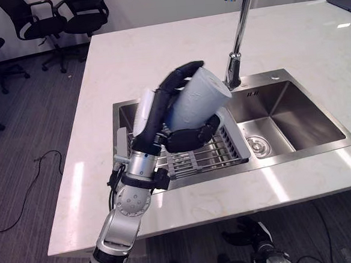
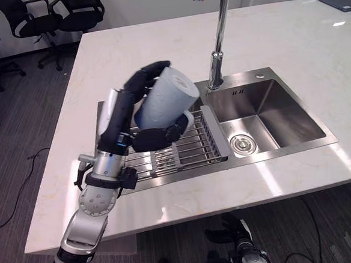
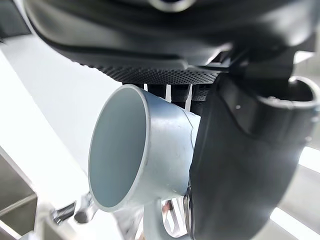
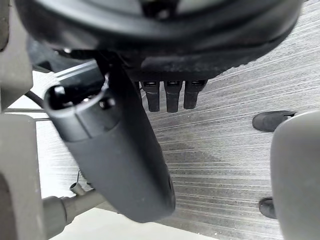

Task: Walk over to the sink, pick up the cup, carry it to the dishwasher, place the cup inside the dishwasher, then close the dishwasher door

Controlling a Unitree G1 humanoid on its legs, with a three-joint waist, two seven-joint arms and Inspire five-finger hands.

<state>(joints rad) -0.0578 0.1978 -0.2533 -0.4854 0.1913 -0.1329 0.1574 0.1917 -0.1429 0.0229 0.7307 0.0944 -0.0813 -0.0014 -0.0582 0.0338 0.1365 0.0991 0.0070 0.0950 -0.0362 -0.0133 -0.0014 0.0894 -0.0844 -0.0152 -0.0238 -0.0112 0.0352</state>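
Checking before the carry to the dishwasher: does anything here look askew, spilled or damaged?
The cup is tilted well off upright in the left hand, held above the rack in the sink, its open mouth facing back toward the wrist. It looks empty, and no spill or damage shows.

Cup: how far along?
Done: robot is at the sink and the cup is picked up. In hand: left hand curled round it, above the rack. The right hand hangs idle. Left: carry, load into dishwasher, close door.
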